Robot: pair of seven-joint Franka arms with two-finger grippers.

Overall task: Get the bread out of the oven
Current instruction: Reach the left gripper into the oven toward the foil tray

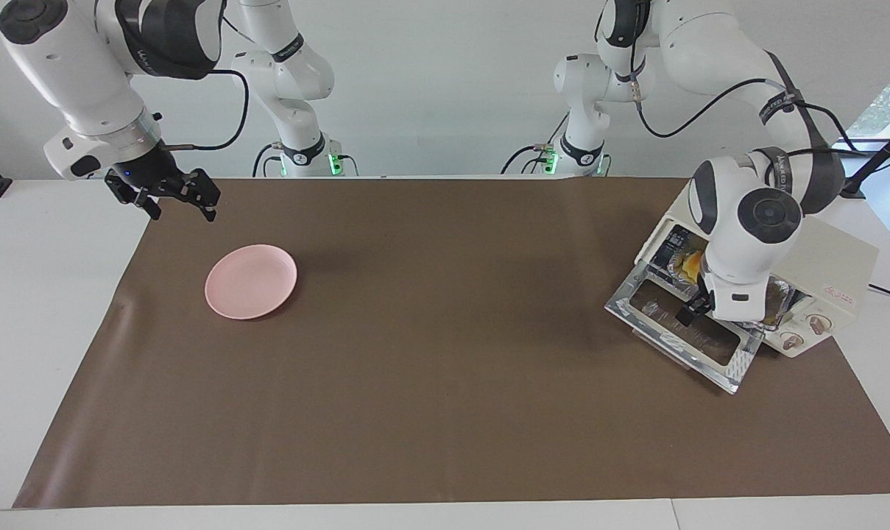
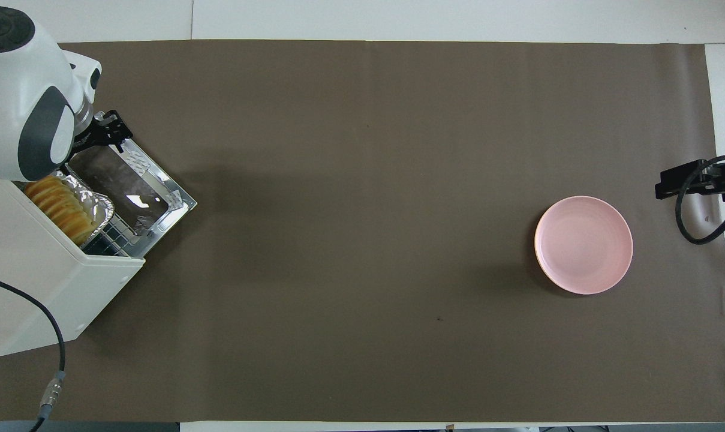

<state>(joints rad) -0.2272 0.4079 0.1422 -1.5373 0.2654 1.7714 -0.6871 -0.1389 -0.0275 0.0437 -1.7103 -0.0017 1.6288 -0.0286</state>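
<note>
The oven (image 2: pixel 44 282) door (image 2: pixel 131 186) is already let down, and the foil tray (image 2: pixel 95 207) with the bread (image 2: pixel 56 204) is seen in the oven's mouth on the rack, just beside and below the left gripper (image 1: pixel 691 313). That gripper is held over the open door with fingers spread, grasping nothing. The bread has not yet been lifted; gripping it and carrying it out are judged to remain. The right gripper (image 1: pixel 171 195), released and empty, waits above the counter (image 1: pixel 445 368) near the pink plate (image 1: pixel 251 281).
</note>
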